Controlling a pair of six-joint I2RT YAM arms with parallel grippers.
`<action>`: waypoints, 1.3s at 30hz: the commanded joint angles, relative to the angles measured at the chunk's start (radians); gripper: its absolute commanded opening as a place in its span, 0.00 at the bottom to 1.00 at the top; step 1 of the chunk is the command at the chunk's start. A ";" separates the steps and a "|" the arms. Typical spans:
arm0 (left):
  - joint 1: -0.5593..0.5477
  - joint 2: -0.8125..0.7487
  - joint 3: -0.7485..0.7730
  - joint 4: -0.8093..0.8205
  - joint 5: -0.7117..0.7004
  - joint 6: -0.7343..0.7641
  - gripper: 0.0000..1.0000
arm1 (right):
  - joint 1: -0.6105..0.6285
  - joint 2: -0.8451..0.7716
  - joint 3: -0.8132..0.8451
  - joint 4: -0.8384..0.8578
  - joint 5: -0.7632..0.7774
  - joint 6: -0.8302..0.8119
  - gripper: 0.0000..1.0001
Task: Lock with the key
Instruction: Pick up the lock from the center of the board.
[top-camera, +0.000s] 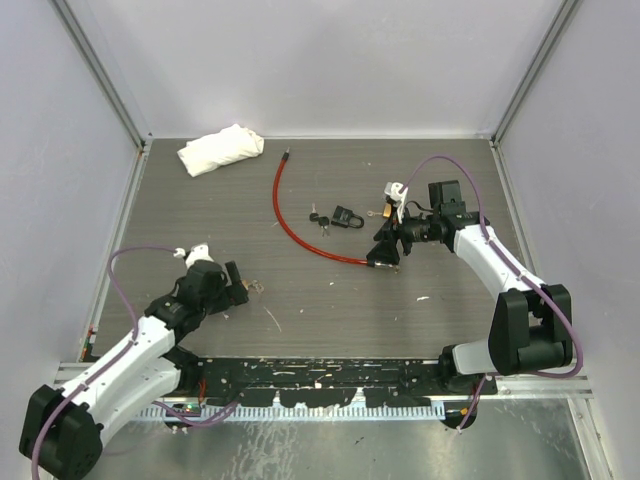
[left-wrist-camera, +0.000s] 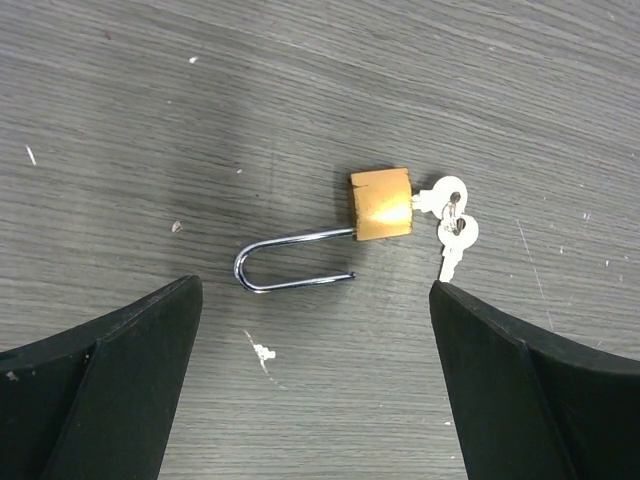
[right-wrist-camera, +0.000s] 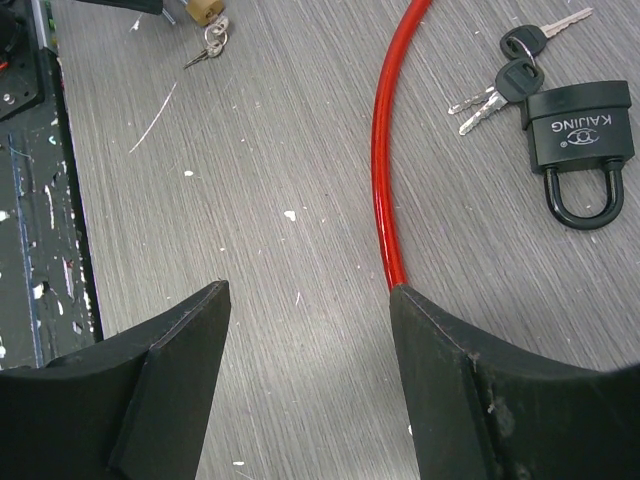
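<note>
The left end effector (left-wrist-camera: 315, 290) is hanging open over the brass padlock (left-wrist-camera: 381, 204) — shackle unlatched, keys (left-wrist-camera: 452, 215) at its base; the overhead view is showing it only as a speck; the right end effector (right-wrist-camera: 310, 290) is gaping too, the red cable (right-wrist-camera: 380, 170) meeting one finger, the black padlock (right-wrist-camera: 582, 130) beside; bare tabletop (top-camera: 320, 300) is lying between both arms.

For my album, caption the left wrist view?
Open left gripper above small brass padlock, shackle open, with two silver keys.
</note>
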 joint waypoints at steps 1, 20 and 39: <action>0.074 0.018 0.040 0.047 0.114 0.026 0.99 | -0.003 -0.004 0.042 0.004 -0.011 -0.017 0.70; 0.186 0.232 0.142 0.055 0.156 0.047 0.67 | -0.002 -0.001 0.044 -0.005 -0.017 -0.020 0.70; 0.185 0.453 0.235 0.138 0.324 0.118 0.54 | 0.000 0.000 0.043 -0.006 -0.018 -0.021 0.70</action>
